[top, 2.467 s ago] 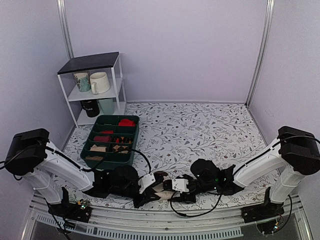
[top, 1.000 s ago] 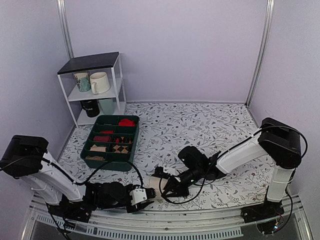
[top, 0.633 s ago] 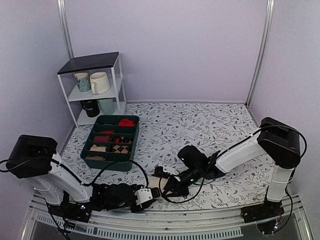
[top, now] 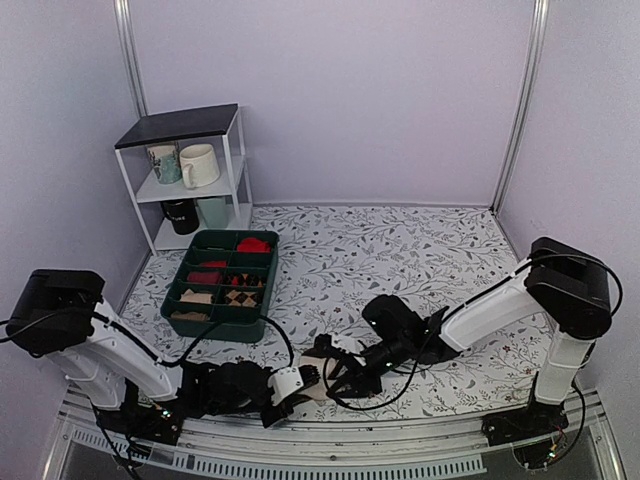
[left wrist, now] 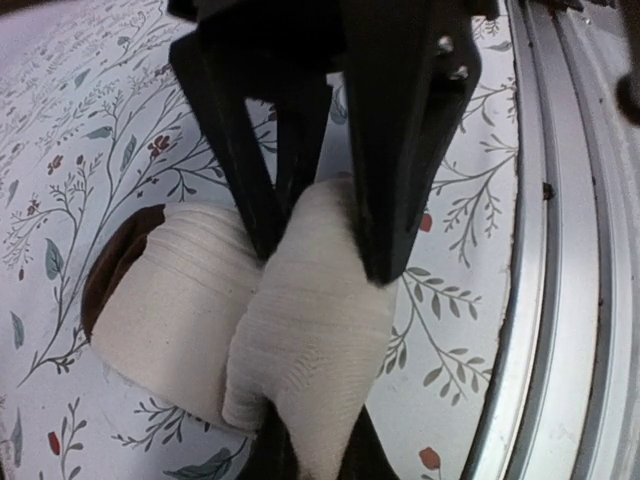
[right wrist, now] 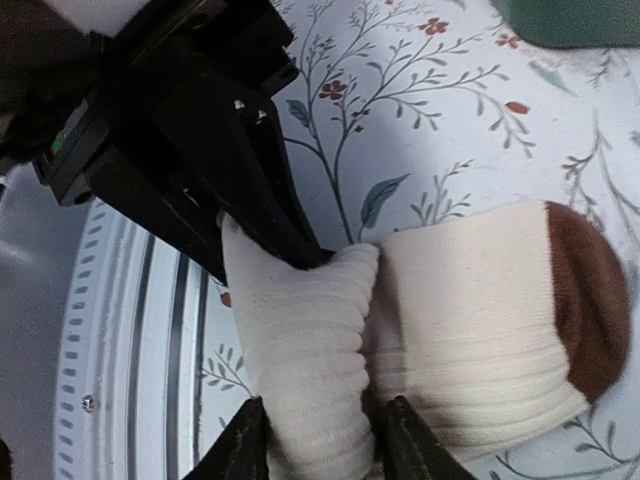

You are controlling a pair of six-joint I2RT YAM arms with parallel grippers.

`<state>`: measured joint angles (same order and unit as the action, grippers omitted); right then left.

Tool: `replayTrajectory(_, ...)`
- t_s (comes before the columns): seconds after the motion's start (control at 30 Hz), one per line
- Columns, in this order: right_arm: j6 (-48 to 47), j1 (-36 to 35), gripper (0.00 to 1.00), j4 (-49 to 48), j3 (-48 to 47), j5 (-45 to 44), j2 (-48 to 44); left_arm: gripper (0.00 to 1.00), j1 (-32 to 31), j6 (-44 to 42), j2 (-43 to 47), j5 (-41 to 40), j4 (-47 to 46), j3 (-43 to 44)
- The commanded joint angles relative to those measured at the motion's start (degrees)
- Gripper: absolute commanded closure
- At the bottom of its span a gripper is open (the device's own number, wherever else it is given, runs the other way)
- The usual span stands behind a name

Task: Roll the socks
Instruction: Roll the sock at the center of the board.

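The socks lie as a cream bundle with a dark brown end on the floral table near its front edge. In the left wrist view the rolled part lies left of a raised cream fold. My left gripper is shut on that fold. In the right wrist view my right gripper is open around the same fold, with the brown end at the right. The two grippers meet at the bundle from either side.
A green compartment tray with red and checked rolled socks stands at the left; its corner shows in the right wrist view. A white shelf with mugs stands behind it. A metal rail runs along the front edge, close to the socks.
My left gripper has stayed close to the socks. My right gripper has stayed at the bundle, shifting only slightly.
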<state>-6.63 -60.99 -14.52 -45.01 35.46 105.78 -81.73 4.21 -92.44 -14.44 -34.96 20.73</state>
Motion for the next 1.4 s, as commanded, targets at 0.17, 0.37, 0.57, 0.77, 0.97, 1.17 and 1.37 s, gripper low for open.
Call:
replayTrajectory(0.17, -8.49, -0.85, 0.49, -19.50, 16.23, -14.27, -18.44, 1.00, 4.77, 6.34, -1.19, 13.32, 9.95, 0.73)
replayTrajectory(0.37, -14.98, -5.90, 0.48, -16.14, 15.09, -18.13, -15.71, 1.00, 6.64, 7.68, -3.99, 16.54, 12.87, 2.81)
replayTrajectory(0.57, -16.00, -8.27, 0.48, -13.71, 12.17, -21.13, -10.89, 1.00, 7.79, 7.73, -5.12, 19.04, 14.33, 3.62)
replayTrajectory(0.77, -13.30, -8.53, 0.49, -12.96, 12.51, -23.76, -8.24, 1.00, 8.22, 7.92, -5.22, 19.86, 14.66, 3.43)
replayTrajectory(0.97, -10.32, -8.66, 0.55, -11.61, 12.09, -24.63, -6.27, 1.00, 8.38, 7.69, -5.86, 20.25, 14.83, 3.86)
replayTrajectory(1.17, -7.54, -8.62, 0.66, -10.77, 11.33, -25.77, -6.12, 1.00, 8.43, 7.32, -7.22, 21.01, 14.90, 4.64)
replayTrajectory(1.37, -7.20, -8.69, 0.51, -10.53, 11.82, -29.56, -10.69, 1.00, 8.67, 7.30, -7.27, 21.22, 14.92, 4.52)
